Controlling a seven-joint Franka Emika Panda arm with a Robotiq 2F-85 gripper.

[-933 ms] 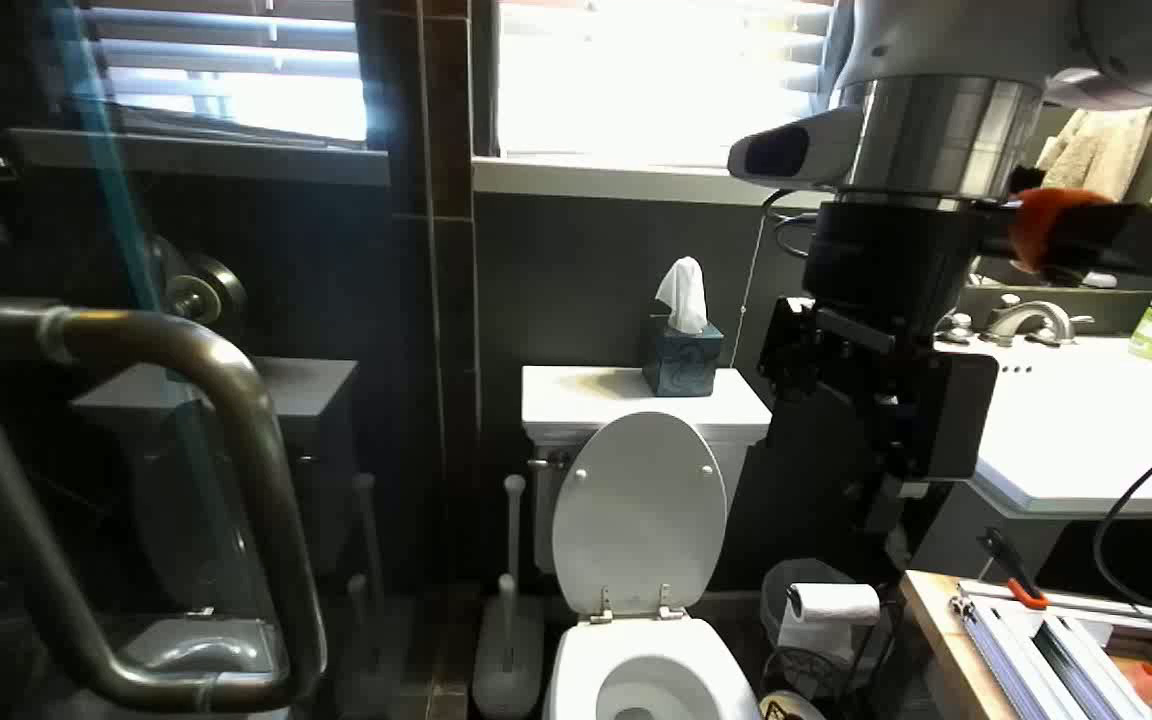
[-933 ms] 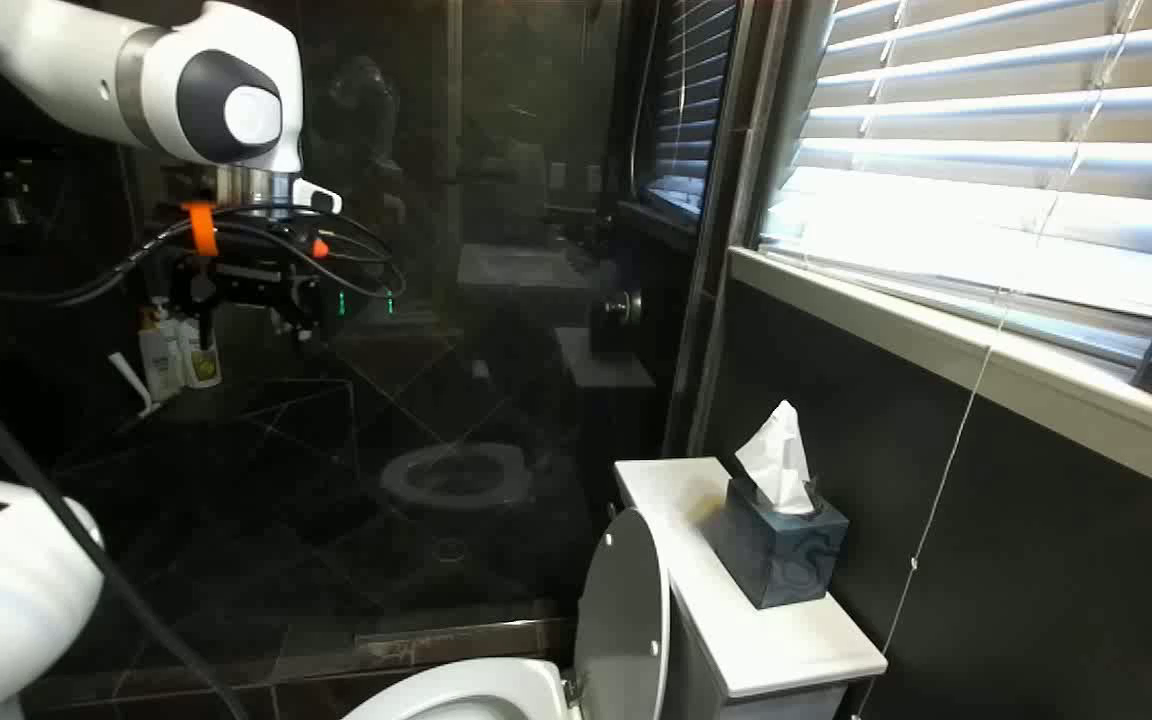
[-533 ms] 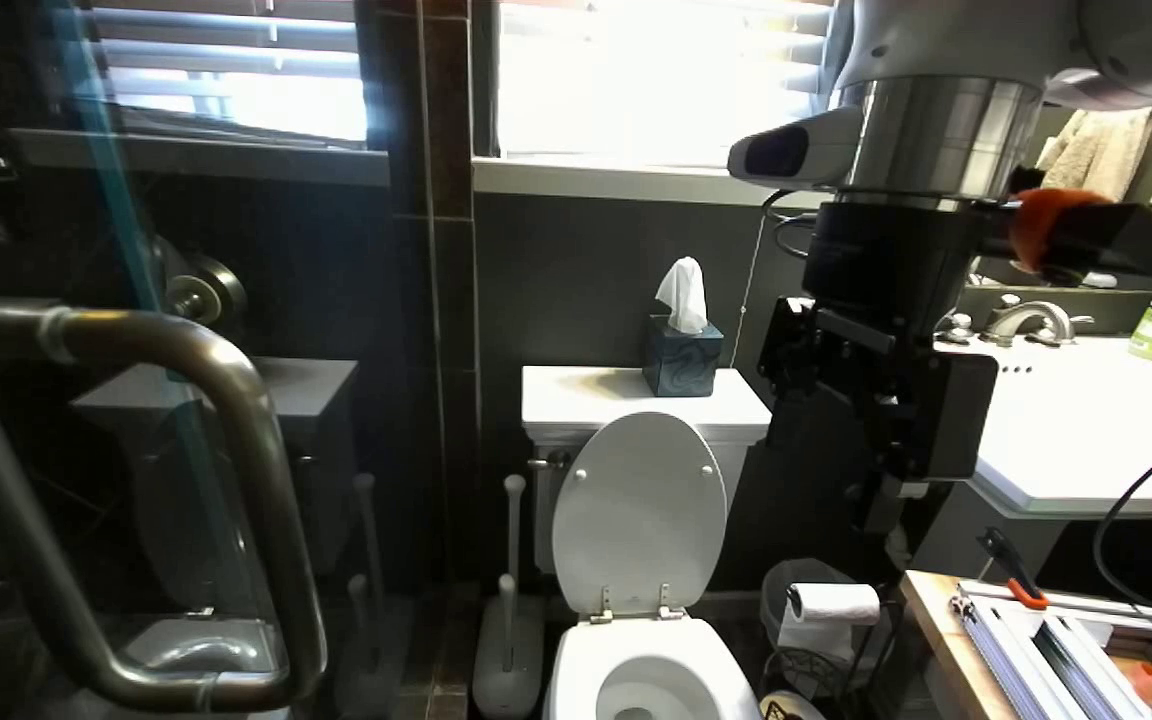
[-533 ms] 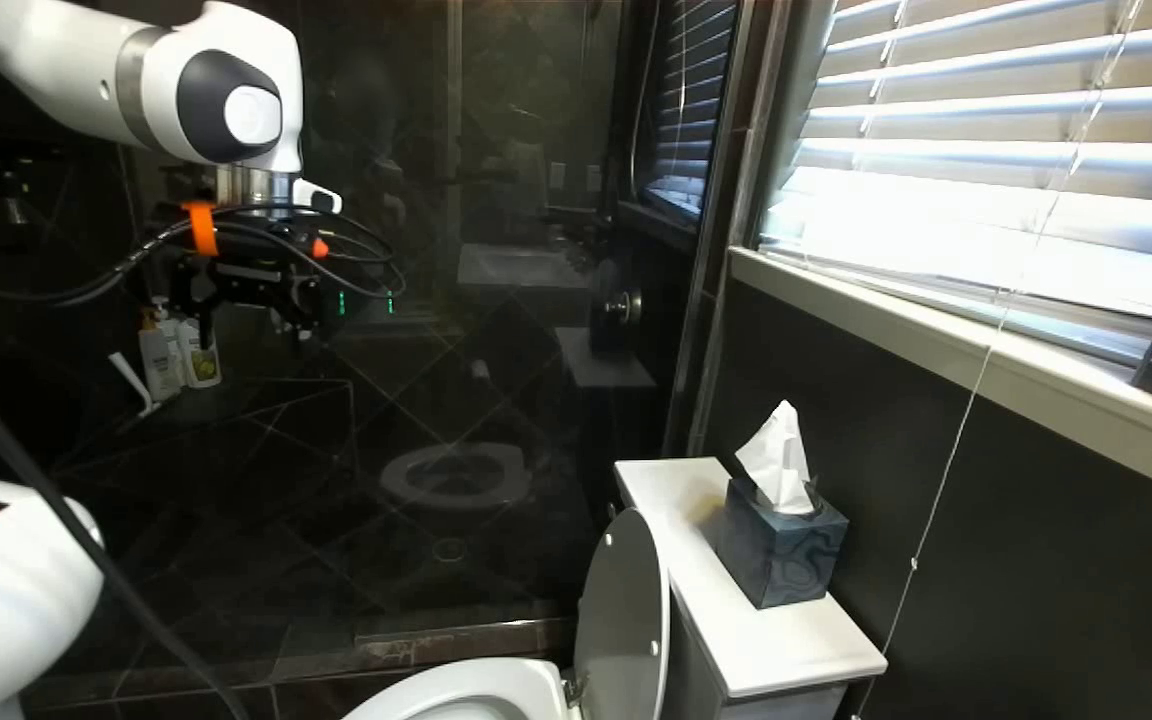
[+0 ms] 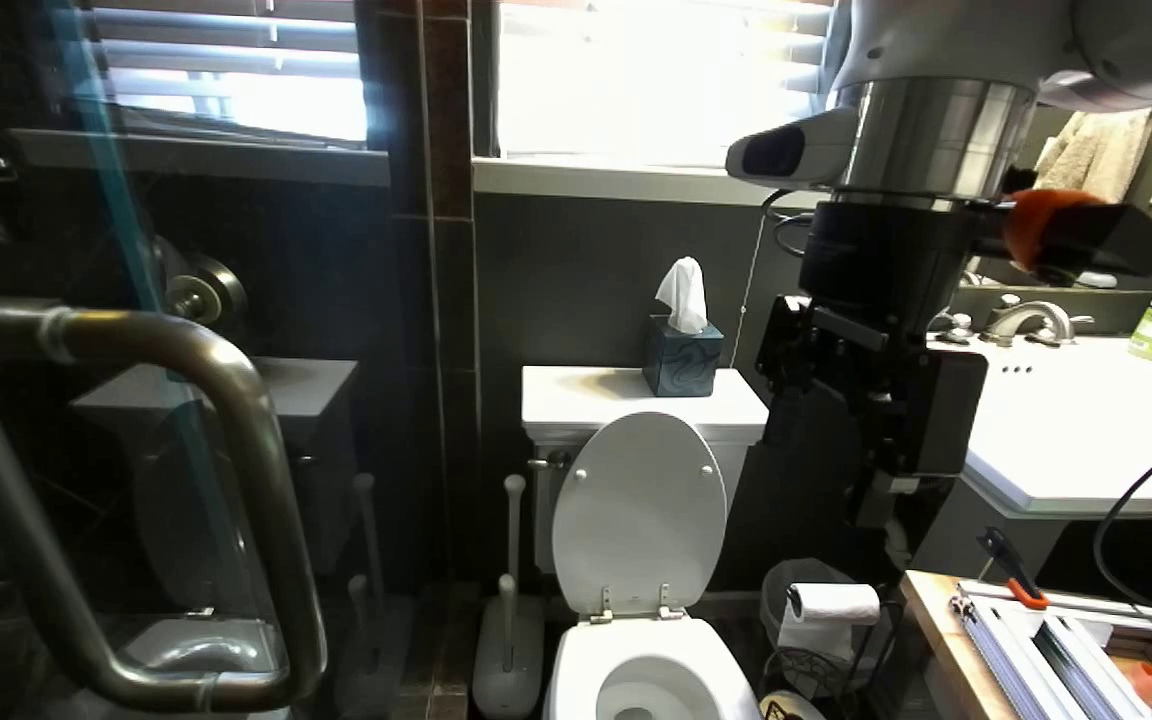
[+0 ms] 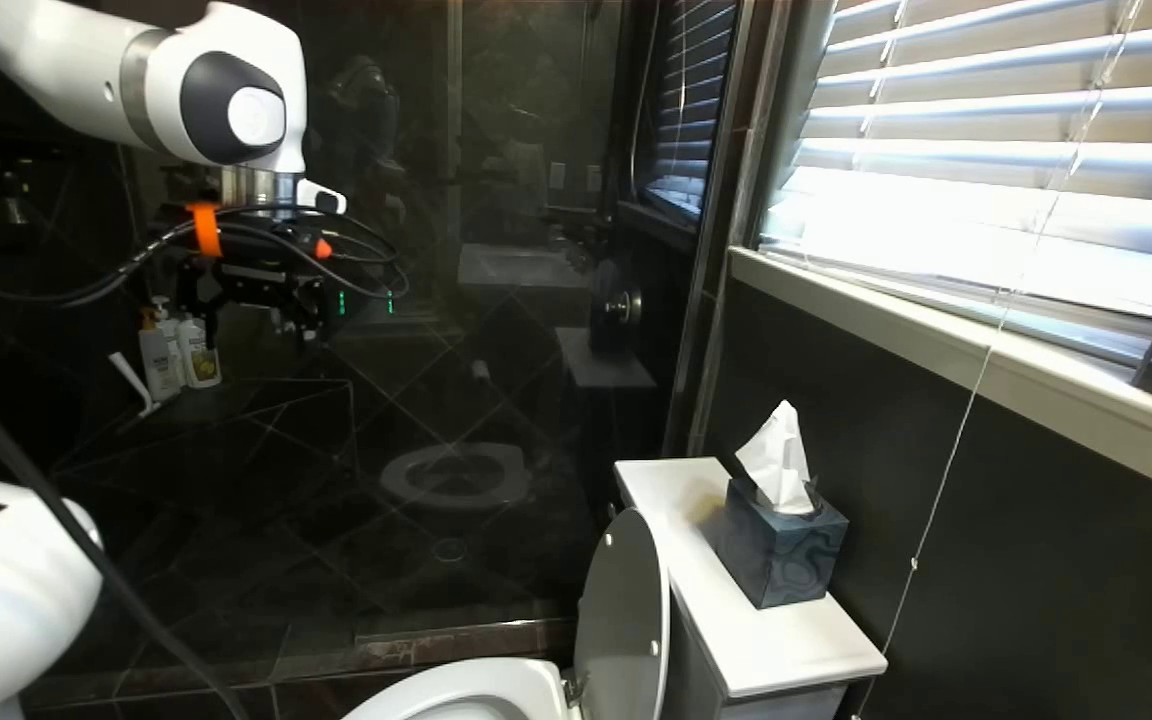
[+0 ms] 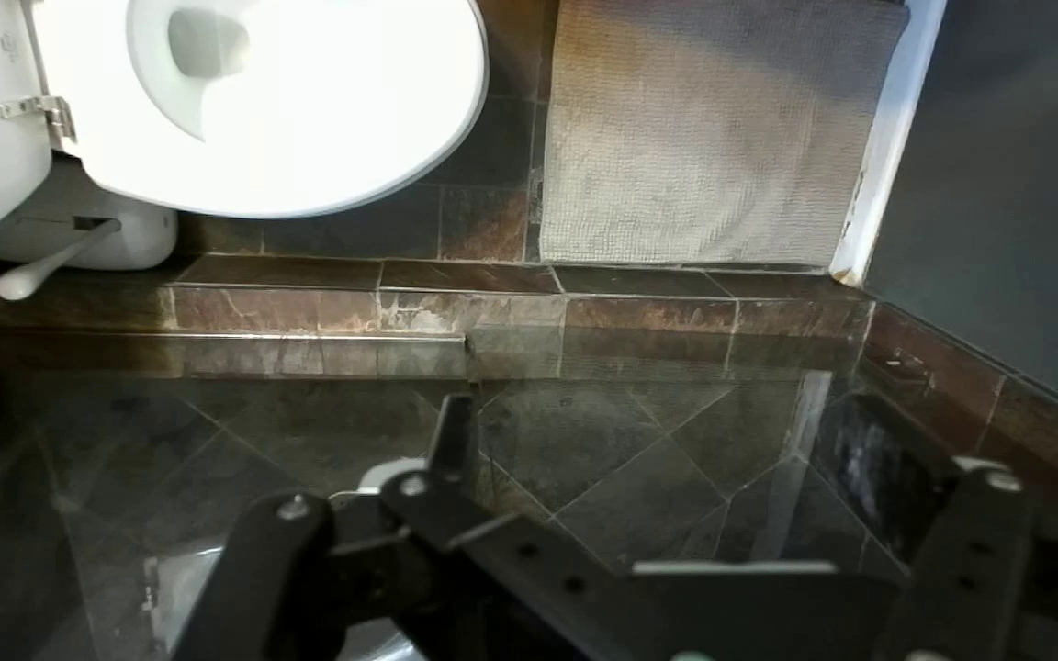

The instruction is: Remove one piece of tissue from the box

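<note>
While the tool is hanging well apart from the box, its 2 fingers are standing wide of each other in the wrist view, holding nothing. The tissue is protruding as 1 upright white peak from the top of the box, which is resting on the tabletop, a white tank cover. Judging by its look, the tissue is likely to be behaving as a light, limp, easily torn sheet; the middle of the peak is offering the surest hold, whereas the thin tip is inviting a tear. The box is probably weighing little, so a hard pull is risking lifting it along. In both exterior views, the raised toilet lid is standing in front of the tabletop, and a dark wall is bounding it behind. A window sill is running above the tissue and a blind cord is hanging near the box, both probably narrowing any approach from the rear. In an exterior view, a black cable is sagging from the arm, possibly threatening to snag.
</note>
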